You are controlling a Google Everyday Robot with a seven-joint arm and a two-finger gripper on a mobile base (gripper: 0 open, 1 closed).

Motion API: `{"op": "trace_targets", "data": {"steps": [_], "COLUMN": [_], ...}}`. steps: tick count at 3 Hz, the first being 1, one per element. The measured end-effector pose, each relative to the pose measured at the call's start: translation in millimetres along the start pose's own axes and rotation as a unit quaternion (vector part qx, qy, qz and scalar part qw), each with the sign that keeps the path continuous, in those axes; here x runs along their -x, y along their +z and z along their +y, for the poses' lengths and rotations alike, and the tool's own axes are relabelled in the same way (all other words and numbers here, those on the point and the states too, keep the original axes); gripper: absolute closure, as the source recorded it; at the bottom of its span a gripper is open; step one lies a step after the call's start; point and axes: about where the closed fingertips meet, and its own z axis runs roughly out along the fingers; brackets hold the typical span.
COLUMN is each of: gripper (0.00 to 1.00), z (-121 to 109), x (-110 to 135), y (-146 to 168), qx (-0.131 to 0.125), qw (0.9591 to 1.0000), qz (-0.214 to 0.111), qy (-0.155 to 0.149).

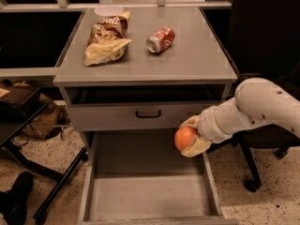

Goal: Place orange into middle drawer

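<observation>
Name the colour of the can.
The can is red, camera view; the gripper holds the orange above the open drawer.
</observation>
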Motion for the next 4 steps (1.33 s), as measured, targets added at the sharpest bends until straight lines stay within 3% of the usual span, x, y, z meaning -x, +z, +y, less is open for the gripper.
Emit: {"op": "trace_targets", "data": {"steps": [1,3,4], "gripper": [1.00,1.00,1.00], "z": [8,58,58], "x": [-9,-34,-34], "y": [32,154,154], "qx": [0.005,0.052,0.052], "qw": [0.9999,0.9977,0.9977], "qz": [-0.012,-0.043,-0.043], "qy": [0.002,-0.001,-0.001]}}
